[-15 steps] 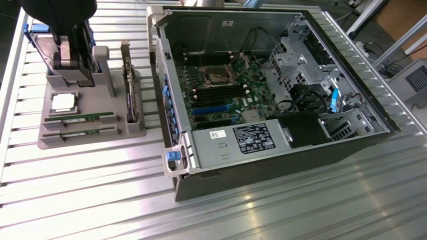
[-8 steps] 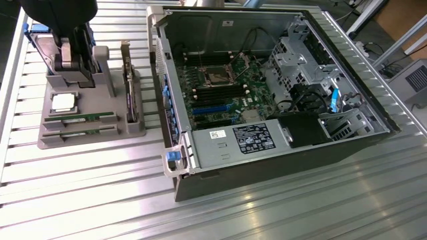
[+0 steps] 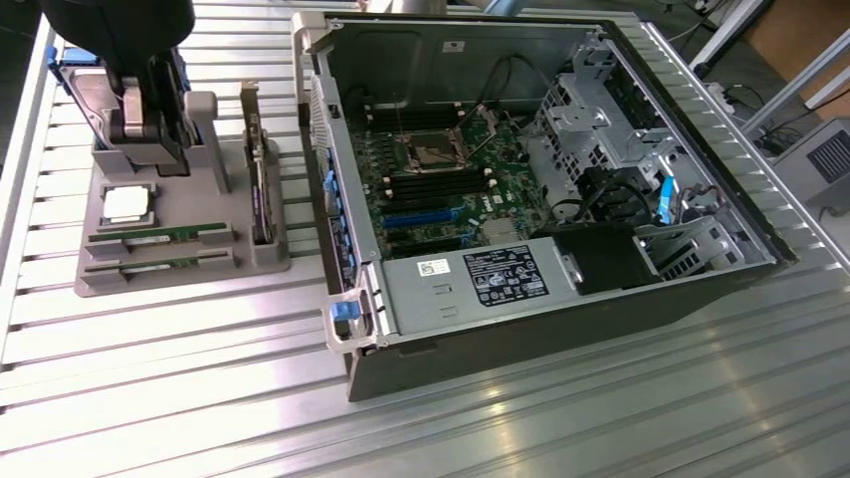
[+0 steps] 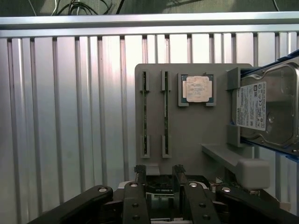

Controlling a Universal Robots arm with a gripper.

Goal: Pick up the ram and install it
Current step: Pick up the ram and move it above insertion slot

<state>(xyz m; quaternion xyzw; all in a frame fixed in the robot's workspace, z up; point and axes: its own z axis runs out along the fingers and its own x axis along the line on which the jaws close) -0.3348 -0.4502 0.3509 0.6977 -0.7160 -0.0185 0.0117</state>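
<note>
Ram (image 4: 165, 114) is lying in a slot of the grey holder (image 4: 196, 135), a second stick (image 4: 145, 114) just beside it, both ahead of the pincer (image 4: 159, 173) and untouched. Pincer is standing part open, gripping nothing. Exterior view is adding the open computer case (image 3: 558, 334) on the table (image 3: 199, 378), well apart from the pincer.

- Your desk (image 3: 173, 388) is pale ribbed metal.
- At the exterior view's right you have an open computer case (image 3: 558, 344) lying on it, with the motherboard (image 3: 439, 189) exposed and a labelled power supply (image 3: 492, 279) at the near end.
- A blue latch (image 3: 345, 312) sits on the case's near corner.
- At the exterior view's left you see a grey holder (image 3: 173, 274). It carries a square silver processor (image 3: 126, 204), a hard drive (image 4: 266, 109) and a card (image 3: 259, 179) standing on edge.
</note>
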